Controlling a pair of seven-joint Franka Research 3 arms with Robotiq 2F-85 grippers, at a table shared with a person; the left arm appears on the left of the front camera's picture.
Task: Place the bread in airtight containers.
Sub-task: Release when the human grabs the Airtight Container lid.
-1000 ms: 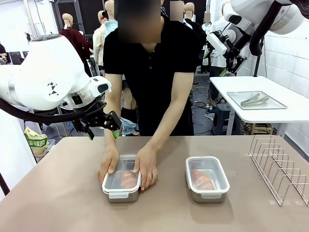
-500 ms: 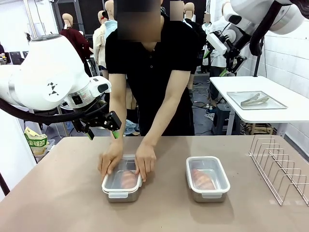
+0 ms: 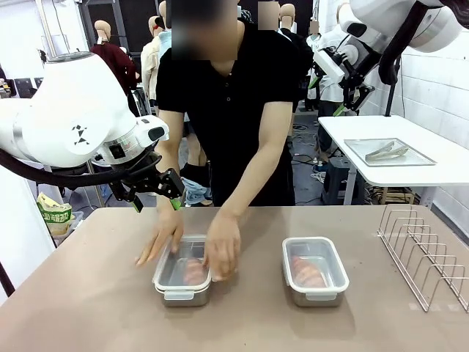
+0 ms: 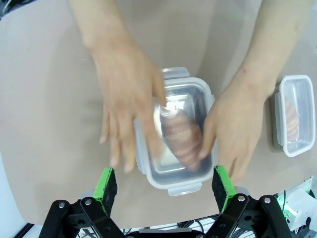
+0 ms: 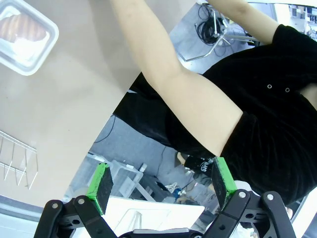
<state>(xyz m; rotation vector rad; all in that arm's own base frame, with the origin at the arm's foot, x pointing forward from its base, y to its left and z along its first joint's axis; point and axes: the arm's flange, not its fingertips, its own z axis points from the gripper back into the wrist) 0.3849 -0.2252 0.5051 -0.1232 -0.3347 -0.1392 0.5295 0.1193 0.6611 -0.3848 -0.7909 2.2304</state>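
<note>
Two lidded steel containers stand on the brown table. The left container (image 3: 182, 275) (image 4: 178, 144) holds a golden-brown bread roll (image 4: 182, 140) under its clear lid, and one of the person's hands (image 3: 222, 248) rests on it. The right container (image 3: 314, 269) (image 4: 294, 115) (image 5: 26, 35) is closed with a roll (image 3: 306, 270) inside. My left gripper (image 3: 155, 192) (image 4: 163, 186) hangs open above the table's far left edge, over the left container. My right gripper (image 3: 353, 94) (image 5: 161, 181) is raised high at the back right, open and holding nothing.
A wire rack (image 3: 426, 253) stands at the table's right edge. Behind it, a white side table carries a flat steel tray (image 3: 388, 152) with tongs. The person stands at the far side, arms reaching over the table's middle.
The person's left-hand-side hand has slid off the left container toward the table's left; the other hand stays on the lid. Both arms have stayed still.
</note>
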